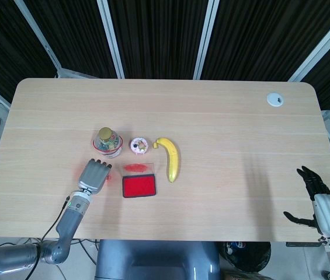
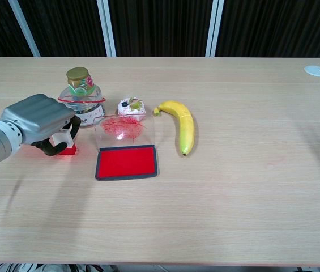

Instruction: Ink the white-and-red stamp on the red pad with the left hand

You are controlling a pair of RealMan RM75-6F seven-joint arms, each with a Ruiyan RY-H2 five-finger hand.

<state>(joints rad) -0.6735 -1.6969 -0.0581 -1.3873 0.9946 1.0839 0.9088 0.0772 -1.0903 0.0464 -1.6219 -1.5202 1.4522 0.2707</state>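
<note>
1. Table (image 2: 250, 187): the red pad (image 2: 127, 162) is the landmark, lying flat with its clear lid (image 2: 127, 129) standing open at its far edge.
2. Left hand (image 2: 38, 120) sits just left of the pad, fingers curled round the stamp (image 2: 63, 141) (white top, red base).
3. The stamp base looks to be on or barely off the table, beside the pad.
4. My call: lift straight up, shift right over the pad's centre, press down level; keep clear of the lid.
5. Right hand (image 1: 316, 201) is far right of the pad, fingers spread, holding nothing.
</note>
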